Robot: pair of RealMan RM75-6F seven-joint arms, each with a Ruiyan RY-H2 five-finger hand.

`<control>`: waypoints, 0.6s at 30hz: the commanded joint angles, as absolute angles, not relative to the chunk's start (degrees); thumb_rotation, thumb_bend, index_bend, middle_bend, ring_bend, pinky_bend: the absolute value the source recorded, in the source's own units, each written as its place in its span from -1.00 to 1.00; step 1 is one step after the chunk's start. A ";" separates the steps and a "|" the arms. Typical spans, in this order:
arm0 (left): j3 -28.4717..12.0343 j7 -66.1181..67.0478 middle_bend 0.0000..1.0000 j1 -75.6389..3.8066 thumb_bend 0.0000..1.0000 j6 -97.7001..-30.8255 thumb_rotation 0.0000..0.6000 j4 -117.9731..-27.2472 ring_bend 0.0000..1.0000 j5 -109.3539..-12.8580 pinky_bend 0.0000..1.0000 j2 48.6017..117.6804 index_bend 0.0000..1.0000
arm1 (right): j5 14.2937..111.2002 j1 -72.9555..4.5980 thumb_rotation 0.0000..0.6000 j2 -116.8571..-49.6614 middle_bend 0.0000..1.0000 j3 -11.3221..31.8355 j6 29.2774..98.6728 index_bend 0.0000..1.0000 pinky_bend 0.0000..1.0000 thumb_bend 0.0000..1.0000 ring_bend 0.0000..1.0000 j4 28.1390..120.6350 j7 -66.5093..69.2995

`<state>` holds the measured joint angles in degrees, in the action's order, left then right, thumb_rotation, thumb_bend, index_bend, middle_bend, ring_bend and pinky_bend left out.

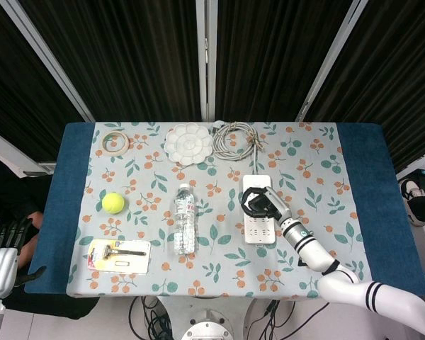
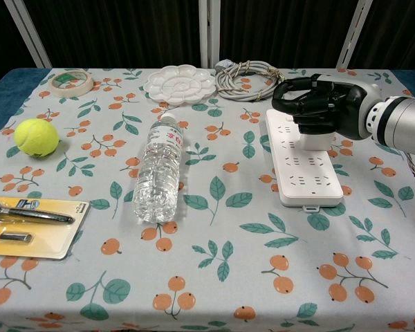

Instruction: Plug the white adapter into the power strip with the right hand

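Floral-clothed desk (image 2: 214, 290) carries the power strip (image 2: 304, 181), its long axis running toward the robot, directly beneath the right hand (image 2: 317, 105), which presses the white adapter (image 2: 314, 142) against its sockets.

Power strip (image 2: 301, 162): white, long, flat on the tablecloth in the right half, nearer the front edge than the back, sockets up. White adapter (image 2: 313, 142): boxy, upright on the strip's far half, largely covered by the right hand (image 2: 318, 105).

A lab-like test station; black curtains (image 1: 142, 57) behind a table (image 1: 368, 184) of assorted props.
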<state>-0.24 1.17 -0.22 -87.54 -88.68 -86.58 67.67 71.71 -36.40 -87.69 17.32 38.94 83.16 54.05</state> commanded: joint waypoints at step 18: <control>-0.59 2.31 -1.00 -0.64 -0.83 -88.47 1.00 -89.67 -1.00 -87.88 -1.00 67.32 -0.87 | 88.71 -23.57 1.00 -66.57 -0.05 10.95 64.70 -0.04 -0.45 -0.08 -0.25 96.43 23.00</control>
<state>-0.56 2.26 -0.63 -88.41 -89.63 -87.84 67.33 84.33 -27.86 -71.28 14.26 57.92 95.78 34.07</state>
